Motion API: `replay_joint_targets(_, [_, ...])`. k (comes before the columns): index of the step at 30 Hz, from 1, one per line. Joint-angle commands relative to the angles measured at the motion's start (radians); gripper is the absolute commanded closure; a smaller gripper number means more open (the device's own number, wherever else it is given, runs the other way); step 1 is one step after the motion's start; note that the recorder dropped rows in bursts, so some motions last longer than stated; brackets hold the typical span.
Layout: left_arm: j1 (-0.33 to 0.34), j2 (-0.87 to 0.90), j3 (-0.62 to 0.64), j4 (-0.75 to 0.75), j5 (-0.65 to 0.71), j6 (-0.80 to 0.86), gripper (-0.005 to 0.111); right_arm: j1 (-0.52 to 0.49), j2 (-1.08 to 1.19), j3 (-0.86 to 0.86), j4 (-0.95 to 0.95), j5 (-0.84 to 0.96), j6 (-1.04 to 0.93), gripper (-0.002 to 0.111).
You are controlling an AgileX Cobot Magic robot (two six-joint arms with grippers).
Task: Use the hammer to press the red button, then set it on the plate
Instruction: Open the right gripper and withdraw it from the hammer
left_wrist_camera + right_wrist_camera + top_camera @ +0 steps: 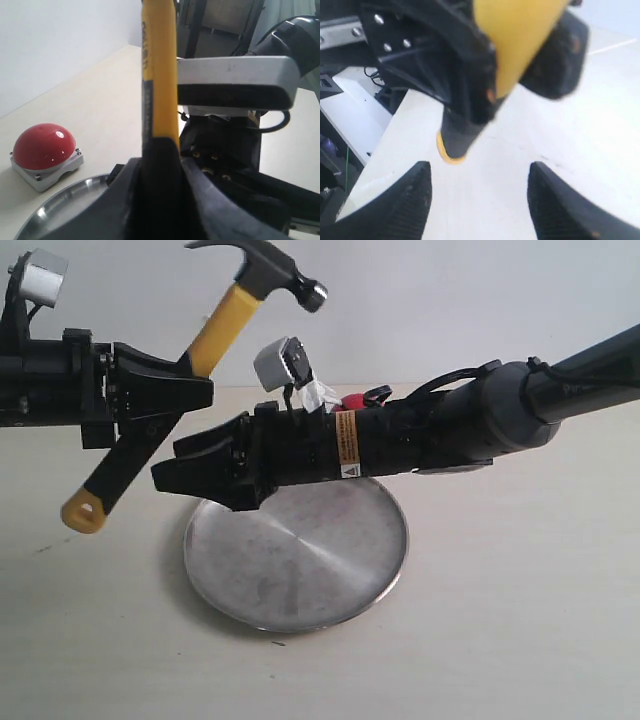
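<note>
**Status of end effectors.** The left end effector (pixel 190 388) is clamped on the hammer (pixel 225 325), gripping it where the yellow neck meets the black handle. The right end effector (pixel 185 460) stands wide and empty. In the right wrist view nothing lies between its two fingers (pixel 417 200).

**Position of the hammer.** The hammer is off the bench (pixel 520 620), carried in the air by the left arm. Its long axis runs diagonally in the exterior view. The dark head is high and toward the right. The yellow looped end is low and toward the left, to the left of the plate's (pixel 330 580) rim.

**Governing relation.** The right arm reaches across the middle, above the plate. Its open jaws point at the lower black handle, which lies just ahead of the fingertips, not between them. Contact cannot be confirmed from these views.

**Position of the targets.** The red button (pixel 42 145) sits on the bench just beside the plate rim, on the plate's far side in the exterior view. There the right arm hides most of it.

**Assessment.**
- The left arm alone has control of the tool and is the arm placed to press.
- The head must travel from its high position down onto the dome.
- The right arm lies across that path and probably has to clear first.
- Whether the button has been pressed cannot be determined. The plate is bare, so placement is not yet done.
</note>
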Motion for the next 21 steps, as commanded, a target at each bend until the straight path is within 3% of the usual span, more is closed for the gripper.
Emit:
replay_joint_targets(1, [0.002, -0.006, 0.000, -0.086, 0.045, 0.013, 0.107, -0.059, -0.014, -0.006, -0.111, 0.025, 0.100, 0.052])
replay_joint_targets(7, [0.002, -0.006, -0.007, -0.086, -0.057, 0.008, 0.107, -0.154, -0.064, -0.004, -0.374, 0.084, 0.314, 0.057])
replay_joint_targets(9, [-0.003, -0.008, -0.012, -0.086, -0.082, -0.004, 0.107, -0.172, -0.102, -0.004, -0.483, 0.087, 0.413, 0.075])
replay_joint_targets(12, [-0.038, -0.008, -0.027, -0.086, -0.275, -0.069, 0.107, -0.193, -0.183, 0.026, -0.483, 0.090, 0.489, 0.108])
replay_joint_targets(16, [-0.093, -0.008, -0.043, -0.086, -0.429, -0.139, 0.107, -0.197, -0.266, 0.065, -0.483, 0.161, 0.537, 0.108])
replay_joint_targets(21, [-0.182, -0.008, -0.063, -0.086, -0.644, -0.200, 0.107, -0.197, -0.426, 0.176, -0.483, 0.455, 0.590, 0.108])
